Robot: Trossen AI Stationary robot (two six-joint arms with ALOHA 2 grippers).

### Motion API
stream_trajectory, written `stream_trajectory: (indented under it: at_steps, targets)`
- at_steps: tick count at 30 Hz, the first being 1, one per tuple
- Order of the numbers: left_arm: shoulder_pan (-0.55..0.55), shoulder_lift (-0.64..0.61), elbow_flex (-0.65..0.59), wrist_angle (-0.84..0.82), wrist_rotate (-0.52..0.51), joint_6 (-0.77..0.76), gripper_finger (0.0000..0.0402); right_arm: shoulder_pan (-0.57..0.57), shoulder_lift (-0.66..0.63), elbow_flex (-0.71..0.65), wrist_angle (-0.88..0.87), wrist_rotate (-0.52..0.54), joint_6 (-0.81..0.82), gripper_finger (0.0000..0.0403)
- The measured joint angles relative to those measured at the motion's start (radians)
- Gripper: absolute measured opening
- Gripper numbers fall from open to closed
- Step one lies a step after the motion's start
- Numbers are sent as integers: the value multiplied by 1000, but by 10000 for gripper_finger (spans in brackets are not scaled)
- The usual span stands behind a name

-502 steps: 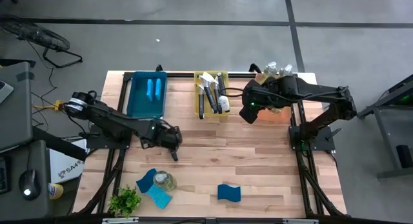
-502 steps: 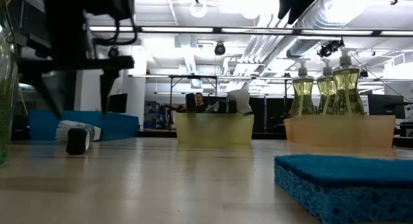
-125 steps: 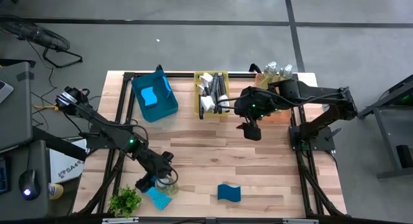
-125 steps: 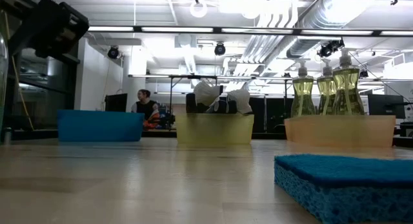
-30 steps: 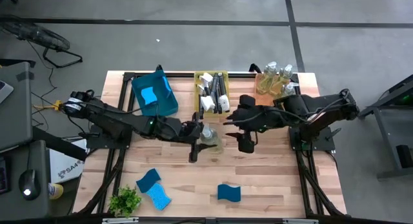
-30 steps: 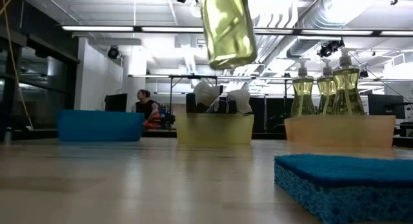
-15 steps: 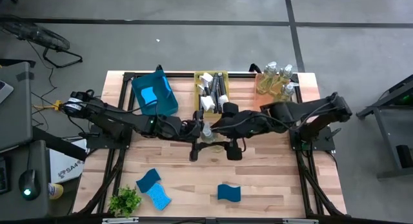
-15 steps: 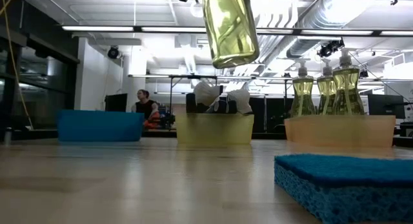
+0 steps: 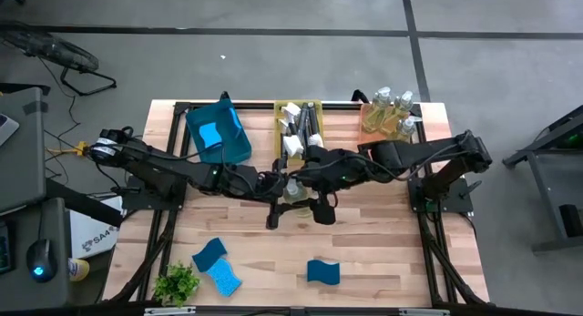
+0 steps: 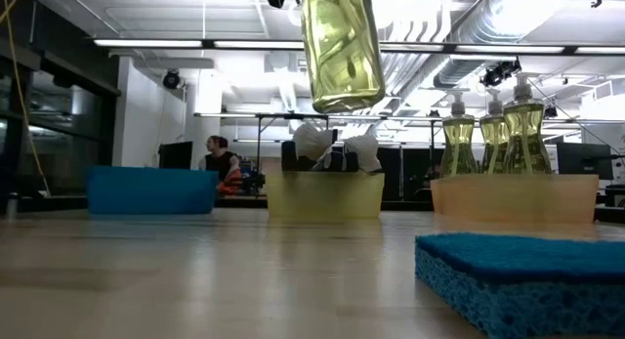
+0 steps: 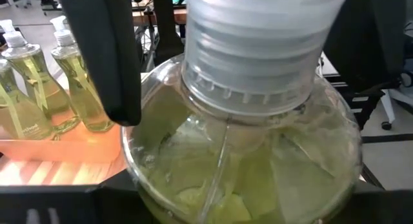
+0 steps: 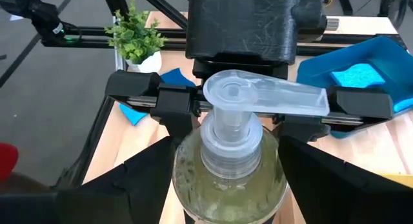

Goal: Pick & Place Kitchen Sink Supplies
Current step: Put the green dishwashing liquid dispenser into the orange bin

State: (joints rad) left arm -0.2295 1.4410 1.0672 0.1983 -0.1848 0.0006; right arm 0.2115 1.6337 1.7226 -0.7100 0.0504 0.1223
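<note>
**High view.** The left claw (image 9: pixel 281 190) and the right claw (image 9: pixel 305 193) meet over the middle of the tabletop (image 9: pixel 383 252), with the soap bottle (image 9: pixel 293 189) between them. The arms cover most of the bottle, so we cannot read the grip here. Open board lies in front of the claws, and three loose sponges (image 9: pixel 225 278) and a plant (image 9: pixel 177 283) sit near the front edge. At the back, the blue bin (image 9: pixel 239 145) stands skewed and holds two sponges. The yellow bin (image 9: pixel 278 143) holds the dish brushes (image 9: pixel 299 134), and the orange tray (image 9: pixel 369 134) holds the other bottles (image 9: pixel 390 111).

**Low view.** The soap bottle (image 10: pixel 342 51) hangs clear of the tabletop, and its top is cut off by the frame. A sponge (image 10: pixel 518 275) fills the near right corner. A person (image 10: pixel 217 163) shows in the room behind.

**Left wrist view.** The soap bottle (image 11: pixel 245 153) fills the frame. The left claw is closed on its neck, with one finger (image 11: pixel 106 50) alongside the collar. The bottle hides the tabletop below.

**Right wrist view.** The right claw stands wide, and its fingers (image 12: pixel 139 185) flank the body of the soap bottle (image 12: pixel 229 159). We cannot tell whether they press on it. The left claw (image 12: pixel 245 104) clamps the neck under the pump top (image 12: pixel 264 98).
</note>
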Motion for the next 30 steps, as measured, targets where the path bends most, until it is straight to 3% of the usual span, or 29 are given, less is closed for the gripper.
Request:
stream_trajectory:
  at_steps: [4,19,21,30]
  targets:
    - [0,0,0,11,1,8,196,-1,1,0,-25,-24,-5,271]
    - [1,2,27,-24,-12,51,196,1,-42,-3,-160,37,-35,275]
    - [1,-3,35,6,-14,49,196,2,-56,-11,-251,72,-35,275]
    - [1,-4,36,40,-15,51,196,6,-70,-7,-245,135,-41,275]
